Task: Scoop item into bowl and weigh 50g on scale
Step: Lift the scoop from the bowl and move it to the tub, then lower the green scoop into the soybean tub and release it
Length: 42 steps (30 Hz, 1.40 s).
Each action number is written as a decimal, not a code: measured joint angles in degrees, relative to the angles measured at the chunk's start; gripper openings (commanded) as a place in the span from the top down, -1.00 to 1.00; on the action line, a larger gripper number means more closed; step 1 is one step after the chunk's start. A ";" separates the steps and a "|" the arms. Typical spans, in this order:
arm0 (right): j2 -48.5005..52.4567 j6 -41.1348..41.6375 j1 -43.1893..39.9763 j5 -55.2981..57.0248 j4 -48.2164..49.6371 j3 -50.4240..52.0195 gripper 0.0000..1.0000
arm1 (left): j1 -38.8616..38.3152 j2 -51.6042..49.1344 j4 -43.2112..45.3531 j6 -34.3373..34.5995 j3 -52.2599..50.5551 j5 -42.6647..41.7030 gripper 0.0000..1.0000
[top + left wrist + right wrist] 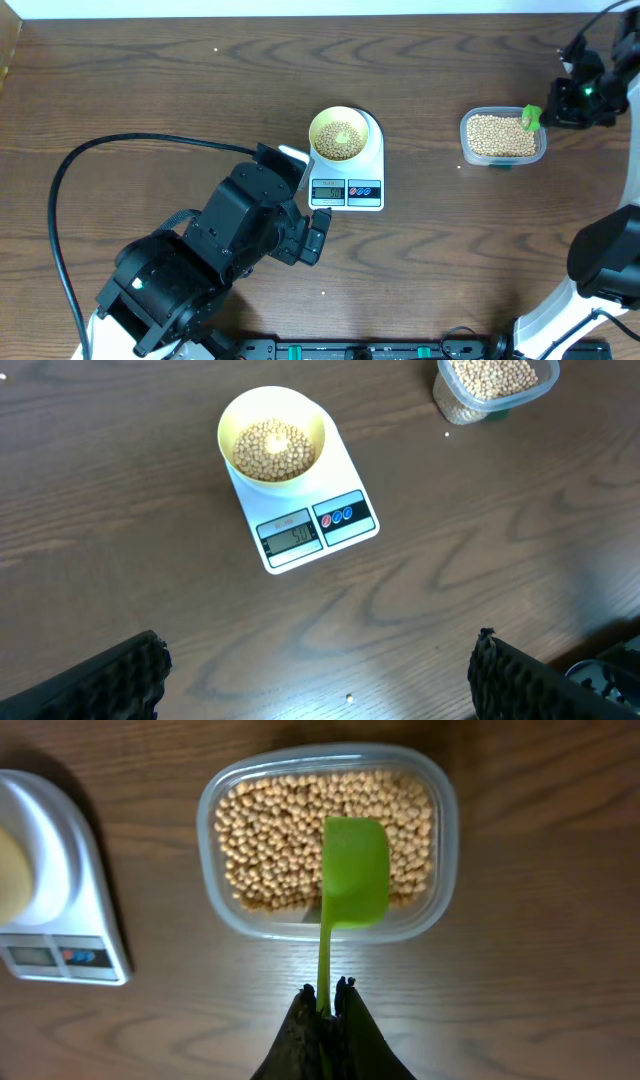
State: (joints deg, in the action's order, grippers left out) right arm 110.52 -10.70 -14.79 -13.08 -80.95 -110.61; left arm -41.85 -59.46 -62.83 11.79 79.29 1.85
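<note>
The pale yellow bowl (338,134) holds tan beans (273,448) and sits on the white scale (347,190); it also shows in the left wrist view (272,434). The scale's display (291,536) shows digits. A clear tub (502,136) of beans (285,830) stands at the right. My right gripper (329,992) is shut on the handle of a green scoop (354,870), held above the tub. My left gripper (320,670) is open and empty over bare table, in front of the scale.
One stray bean (349,699) lies on the wood between my left fingers. A black cable (70,190) loops over the left of the table. The left arm's body (220,250) covers the front left.
</note>
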 measured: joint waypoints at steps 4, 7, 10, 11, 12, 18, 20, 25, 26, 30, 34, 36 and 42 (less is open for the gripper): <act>0.00 0.44 4.15 3.37 0.33 0.00 0.97 | 0.00 0.00 0.00 -0.02 0.00 0.00 -0.96; 0.00 1.18 6.93 6.25 0.42 0.00 0.97 | 0.00 0.00 0.00 -0.02 0.00 -0.02 -0.96; 0.00 1.90 9.90 10.47 0.74 0.13 0.98 | 0.00 0.00 0.00 0.00 0.00 0.00 -0.96; 0.00 2.16 10.73 11.76 1.01 0.28 0.97 | 0.00 0.00 0.00 -0.02 0.00 -0.02 -0.96; 0.00 2.38 11.54 12.98 1.36 0.57 0.97 | 0.00 0.00 0.00 0.00 0.00 0.00 -0.96; 0.00 3.58 15.15 18.14 4.15 4.04 0.97 | 0.00 0.00 0.00 -0.02 0.00 0.00 -0.96; 0.00 4.11 16.06 20.33 5.73 6.10 0.97 | 0.00 0.00 0.00 -0.02 0.00 0.00 -0.96; 0.00 5.79 18.75 27.19 9.29 11.56 0.97 | 0.00 0.00 0.00 -0.02 0.00 0.00 -0.96; 0.00 6.14 19.06 28.17 9.66 12.26 0.97 | 0.00 0.00 0.00 -0.02 0.00 0.00 -0.96; 0.00 7.39 19.85 31.12 11.02 13.84 0.97 | 0.00 0.00 0.00 -0.02 0.00 0.00 -0.96; 0.00 8.44 19.74 31.71 11.76 13.94 0.97 | 0.00 0.00 0.00 -0.02 0.00 0.00 -0.96; 0.00 8.70 19.41 30.62 12.74 14.45 0.98 | 0.00 0.00 0.00 -0.02 0.00 0.00 -0.96; 0.00 10.29 17.46 26.49 17.59 21.03 0.98 | 0.00 0.00 0.00 0.00 0.00 0.00 -0.96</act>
State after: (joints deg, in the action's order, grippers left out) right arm 110.52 -0.40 2.68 13.41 -63.35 -89.58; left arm -41.85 -59.46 -62.83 11.79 79.29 1.85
